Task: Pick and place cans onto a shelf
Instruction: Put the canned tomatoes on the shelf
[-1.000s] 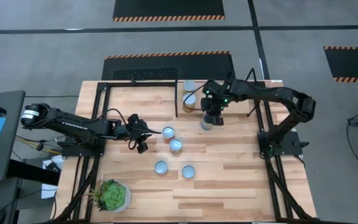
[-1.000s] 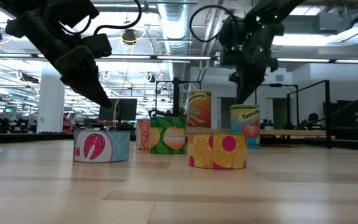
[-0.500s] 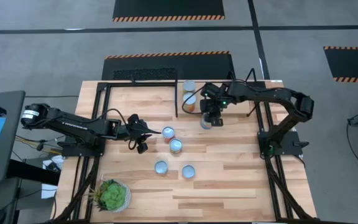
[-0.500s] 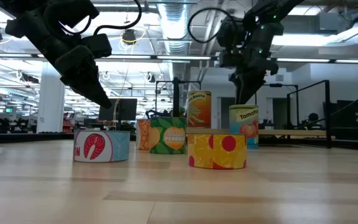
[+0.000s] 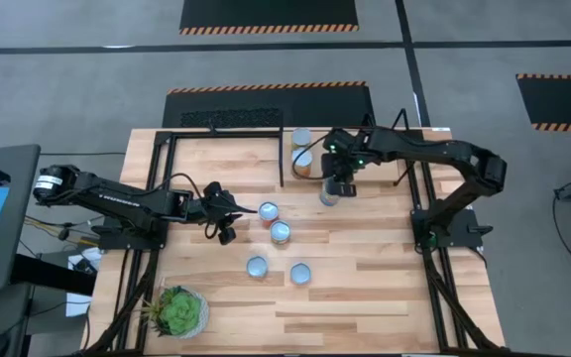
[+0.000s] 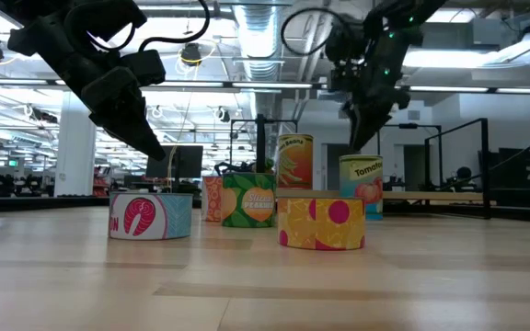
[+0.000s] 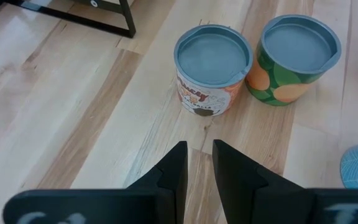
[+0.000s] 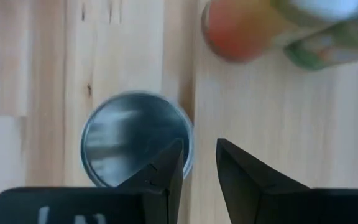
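Note:
My right gripper (image 5: 340,186) is part open and points down just over a tomato-label can (image 5: 328,195) that stands upright on the wood near the shelf's (image 5: 380,171) near edge. The right wrist view shows that can's silver top (image 8: 135,140) beside my fingertips (image 8: 199,165). Two cans (image 5: 303,151) stand at the shelf's far left, by a black rod. My left gripper (image 5: 226,230) is only slightly open and waits left of two cans (image 7: 213,59) (image 7: 300,50) at the table's middle. Two more cans (image 5: 257,266) (image 5: 300,273) stand nearer the front. My right gripper's parted fingertips (image 6: 359,142) hang right above the tomato can's top rim (image 6: 362,157), pointing down. I cannot tell whether they touch it. The can stands upright on its base.
A potted green plant (image 5: 178,310) stands at the near left corner. Black frame rods (image 5: 283,159) run along the table's far and side edges. In the low view, pink-fish (image 6: 150,216), green (image 6: 248,199) and yellow (image 6: 321,222) cans stand in a row.
My right gripper has shifted a little toward the table's far edge above the tomato can. The can stays upright in about the same place.

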`<state>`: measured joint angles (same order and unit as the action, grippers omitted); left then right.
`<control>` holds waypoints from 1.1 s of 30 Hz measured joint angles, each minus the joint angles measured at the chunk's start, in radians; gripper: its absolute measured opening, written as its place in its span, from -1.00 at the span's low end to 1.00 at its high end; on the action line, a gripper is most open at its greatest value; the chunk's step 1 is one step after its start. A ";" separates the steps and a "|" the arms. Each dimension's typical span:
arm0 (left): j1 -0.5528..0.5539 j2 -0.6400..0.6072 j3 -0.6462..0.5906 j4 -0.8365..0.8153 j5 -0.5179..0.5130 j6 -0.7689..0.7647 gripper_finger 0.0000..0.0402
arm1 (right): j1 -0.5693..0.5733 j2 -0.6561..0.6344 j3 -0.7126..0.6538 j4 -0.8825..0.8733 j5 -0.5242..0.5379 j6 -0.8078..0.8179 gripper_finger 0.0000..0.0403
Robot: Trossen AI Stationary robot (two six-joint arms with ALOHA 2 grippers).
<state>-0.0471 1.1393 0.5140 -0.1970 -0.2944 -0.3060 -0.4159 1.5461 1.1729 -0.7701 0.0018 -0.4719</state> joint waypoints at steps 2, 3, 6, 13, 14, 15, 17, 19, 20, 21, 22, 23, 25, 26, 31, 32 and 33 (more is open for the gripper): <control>0.000 0.000 0.000 0.000 0.000 -0.002 -0.68 | -0.007 0.013 -0.001 -0.012 -0.003 0.000 -0.40; 0.000 0.000 0.000 -0.001 0.000 -0.004 -0.68 | -0.010 0.023 0.001 -0.003 -0.006 0.000 -0.40; 0.000 0.000 0.000 -0.003 0.000 -0.004 -0.68 | -0.012 0.047 0.000 -0.010 -0.011 0.001 -0.40; 0.000 0.000 0.000 -0.016 0.000 -0.005 -0.68 | -0.012 0.076 0.004 0.008 -0.009 0.002 -0.40; 0.000 0.000 0.000 -0.016 0.000 -0.007 -0.68 | -0.012 0.076 0.004 0.008 -0.008 0.002 -0.40; 0.000 0.000 0.000 -0.018 -0.002 -0.011 -0.68 | -0.009 0.076 0.003 0.008 -0.008 0.002 -0.40; 0.000 0.000 0.000 -0.024 -0.005 -0.013 -0.68 | -0.001 0.076 0.003 0.008 -0.005 0.004 -0.42; 0.000 0.000 0.000 -0.023 -0.005 -0.013 -0.68 | 0.004 0.072 0.002 -0.001 -0.003 0.004 -0.47; 0.000 0.000 0.000 -0.023 -0.005 -0.013 -0.68 | 0.006 0.071 0.002 -0.004 -0.004 0.004 -0.50; 0.000 0.000 0.000 -0.023 -0.005 -0.013 -0.68 | 0.010 0.071 0.002 -0.007 -0.004 0.006 -0.55; 0.000 0.000 0.000 -0.023 -0.005 -0.013 -0.68 | 0.011 0.071 0.002 -0.011 -0.005 0.013 -0.60; 0.000 0.000 0.000 -0.023 -0.005 -0.013 -0.68 | 0.010 0.071 0.002 -0.014 -0.005 0.022 -0.65; 0.000 0.000 0.000 -0.023 -0.005 -0.013 -0.68 | 0.010 0.070 0.002 -0.024 -0.005 0.035 -0.76; 0.000 0.000 0.000 -0.023 -0.005 -0.013 -0.68 | 0.011 0.070 0.002 -0.028 -0.005 0.045 -0.82; 0.000 0.000 0.000 -0.023 -0.005 -0.013 -0.68 | 0.021 0.070 0.002 -0.032 -0.005 0.115 -0.94; 0.000 0.000 0.000 -0.023 -0.005 -0.013 -0.68 | 0.025 0.070 0.002 -0.032 -0.005 0.127 -0.93; 0.000 0.000 0.000 -0.023 -0.005 -0.013 -0.68 | 0.030 0.070 0.002 -0.032 -0.007 0.132 -0.92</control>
<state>-0.0471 1.1393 0.5141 -0.2199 -0.2993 -0.3191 -0.3862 1.6157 1.1748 -0.8024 -0.0055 -0.3401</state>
